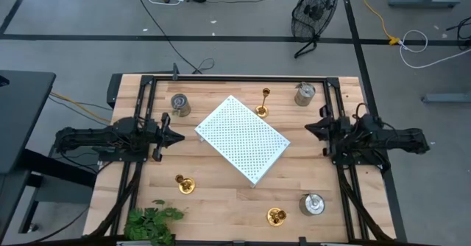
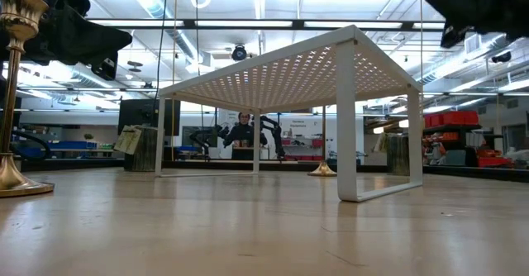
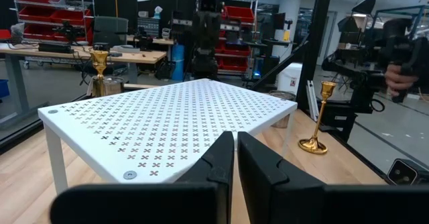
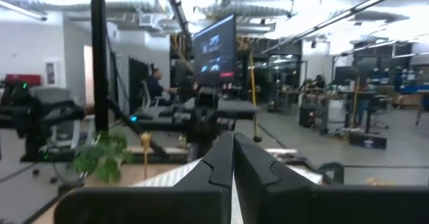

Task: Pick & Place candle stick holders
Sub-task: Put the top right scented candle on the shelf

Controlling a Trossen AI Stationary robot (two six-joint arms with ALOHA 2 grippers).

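Observation:
Three brass candle stick holders stand on their round bases: one at the far middle (image 1: 263,102), one at the near left (image 1: 184,184), and one at the near middle (image 1: 277,216). Three silver-grey holders stand at the far left (image 1: 179,104), far right (image 1: 304,93) and near right (image 1: 312,204). My left gripper (image 1: 179,136) is shut and empty, hovering left of the white board (image 1: 243,138). My right gripper (image 1: 309,128) is shut and empty, hovering right of the board. The left wrist view shows a brass holder (image 3: 318,120) beyond the board's corner.
The white perforated board (image 2: 289,73) stands on its legs in the middle of the table, turned at an angle. A green plant (image 1: 151,222) sits at the near left edge. A black frame (image 1: 235,78) runs along the table's far side and both sides.

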